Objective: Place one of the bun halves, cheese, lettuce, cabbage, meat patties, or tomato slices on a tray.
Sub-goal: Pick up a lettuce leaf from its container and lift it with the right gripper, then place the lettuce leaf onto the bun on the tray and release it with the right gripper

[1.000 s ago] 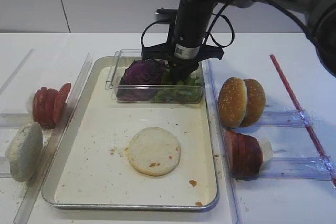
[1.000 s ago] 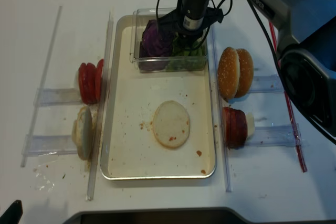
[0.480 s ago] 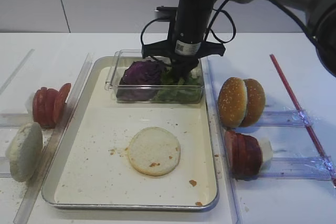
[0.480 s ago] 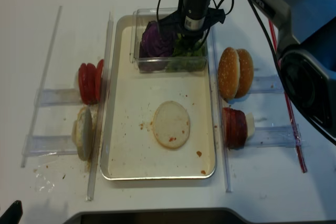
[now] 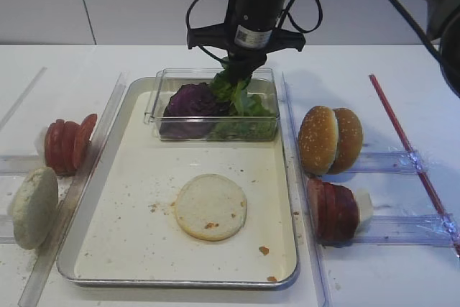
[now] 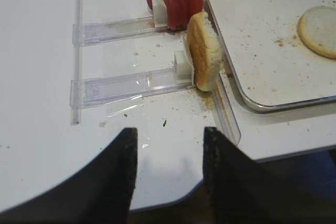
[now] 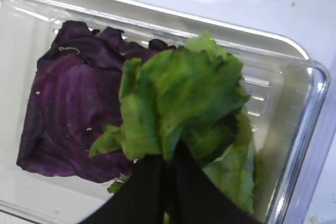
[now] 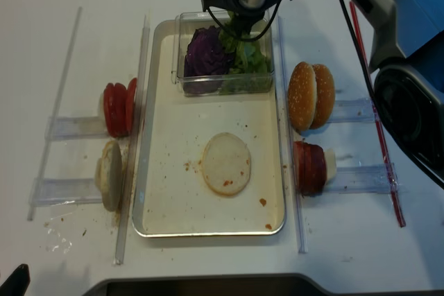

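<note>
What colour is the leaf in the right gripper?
Bright green lettuce, clearest in the right wrist view.

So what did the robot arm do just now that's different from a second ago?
The right gripper closed on the lettuce down in the clear box and has lifted it up; a green leaf now hangs from it above the box. The cabbage stayed in the box. The pale bun half on the tray and the food in the racks beside it did not move.

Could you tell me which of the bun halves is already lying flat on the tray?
The pale cream bun half lies flat on the tray floor. The sesame-topped halves and the pale one at left stand on edge in holders beside the tray.
</note>
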{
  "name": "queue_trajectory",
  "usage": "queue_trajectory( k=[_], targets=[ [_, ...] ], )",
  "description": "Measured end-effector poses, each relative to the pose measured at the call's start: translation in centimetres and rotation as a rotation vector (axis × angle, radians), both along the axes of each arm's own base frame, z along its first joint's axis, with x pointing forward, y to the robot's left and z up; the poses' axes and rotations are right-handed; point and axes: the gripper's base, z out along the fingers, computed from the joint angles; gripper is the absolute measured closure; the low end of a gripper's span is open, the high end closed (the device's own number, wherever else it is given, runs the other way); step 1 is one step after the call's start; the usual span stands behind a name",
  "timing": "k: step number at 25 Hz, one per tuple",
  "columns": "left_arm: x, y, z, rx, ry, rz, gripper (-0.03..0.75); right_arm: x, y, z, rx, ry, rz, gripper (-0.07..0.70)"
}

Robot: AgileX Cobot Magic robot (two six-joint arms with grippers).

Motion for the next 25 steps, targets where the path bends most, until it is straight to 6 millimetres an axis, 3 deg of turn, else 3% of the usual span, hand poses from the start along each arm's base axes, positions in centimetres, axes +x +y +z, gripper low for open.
queue_trajectory(
  k=[4, 16, 25],
  targets=[
    [0.0, 0.0, 0.0, 0.0, 0.0, 0.0, 0.43, -0.2, 0.0, 0.5, 0.018, 0.0, 0.0, 0.582],
    [0.0, 0.0, 0.0, 0.0, 0.0, 0.0, 0.43, -2.2, -0.7, 6.2, 0.102, -0.074, 0.003, 0.582],
    [0.0, 0.0, 0.0, 0.0, 0.0, 0.0, 0.431, -6.3, -1.2, 7.5, 0.091, -0.022, 0.032, 0.582]
  ],
)
